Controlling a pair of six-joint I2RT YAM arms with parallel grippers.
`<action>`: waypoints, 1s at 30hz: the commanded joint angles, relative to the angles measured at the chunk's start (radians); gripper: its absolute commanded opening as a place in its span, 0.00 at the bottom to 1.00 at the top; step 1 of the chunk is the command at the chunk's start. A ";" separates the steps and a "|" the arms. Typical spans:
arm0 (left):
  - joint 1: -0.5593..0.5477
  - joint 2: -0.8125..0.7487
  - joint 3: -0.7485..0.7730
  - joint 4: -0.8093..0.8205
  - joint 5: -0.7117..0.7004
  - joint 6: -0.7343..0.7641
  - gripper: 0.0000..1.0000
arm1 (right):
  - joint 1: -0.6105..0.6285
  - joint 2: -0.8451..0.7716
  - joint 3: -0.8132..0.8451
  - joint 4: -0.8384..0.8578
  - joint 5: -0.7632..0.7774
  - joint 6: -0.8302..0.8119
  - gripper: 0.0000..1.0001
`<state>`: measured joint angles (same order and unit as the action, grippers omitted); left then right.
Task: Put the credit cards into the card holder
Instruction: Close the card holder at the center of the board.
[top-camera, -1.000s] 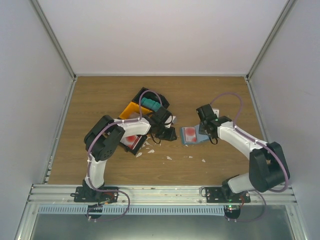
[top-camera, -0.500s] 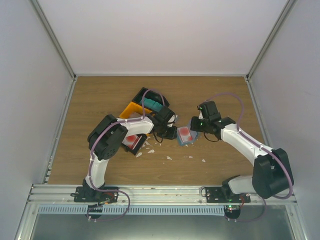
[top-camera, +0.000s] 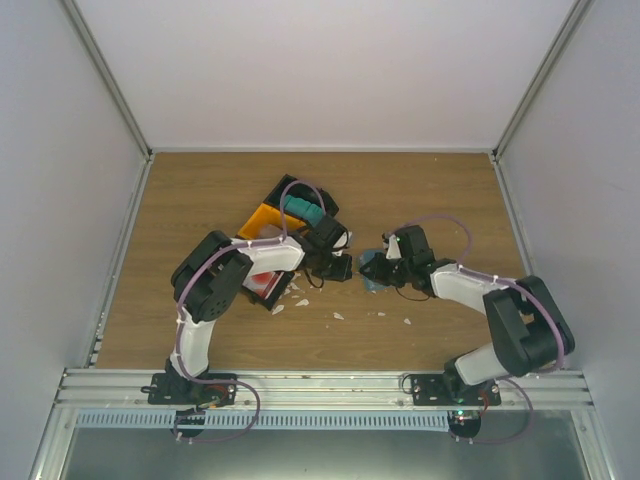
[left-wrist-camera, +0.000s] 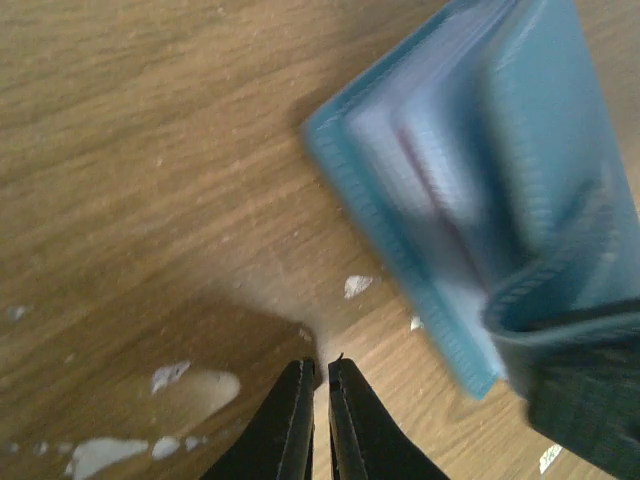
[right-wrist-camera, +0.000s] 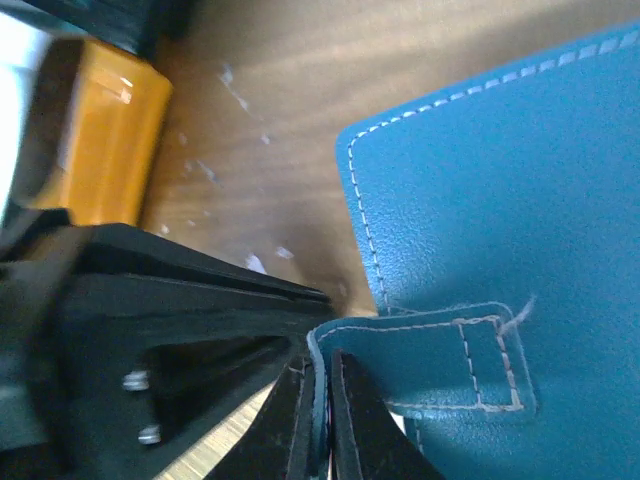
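The right end effector is closed down to a slit on the stitched blue tab of the card holder. The holder rests on the tabletop, with only its tab pulled up by that pinch. The left wrist view shows its paler inner leaves fanned partly open. That view is blurred, so I cannot tell whether a card sits inside.

The left end effector is narrow too, with its fingers almost together and nothing between them. It points at bare wood and white scraps, close beside the holder.

Farther out, the credit cards with red marks lie under the left arm, next to the black-and-orange bin. A teal stack sits at the bin's far side.

The main risk is the hold itself. It grips a soft tab rather than the body, so the holder may shift, twist or slip free as the arm moves. It could also fold shut and hide its pockets.

The two end effectors are very close, so a careless reach by the left one could knock the holder out of the pinch. Any card pushed in may slide back out.
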<state>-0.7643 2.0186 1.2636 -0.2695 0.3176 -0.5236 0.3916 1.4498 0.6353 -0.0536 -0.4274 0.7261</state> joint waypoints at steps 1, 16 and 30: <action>-0.012 -0.072 -0.040 0.029 -0.017 -0.036 0.10 | -0.007 0.058 -0.071 0.175 -0.092 0.088 0.00; -0.012 -0.281 -0.140 0.037 -0.070 -0.055 0.17 | -0.004 0.015 -0.043 0.103 -0.081 0.032 0.38; -0.012 -0.299 -0.068 0.025 -0.033 -0.031 0.28 | -0.096 -0.234 -0.040 -0.043 -0.079 -0.028 0.55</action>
<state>-0.7689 1.7550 1.1637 -0.2733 0.2573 -0.5724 0.3389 1.2884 0.5930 -0.0532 -0.5030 0.7254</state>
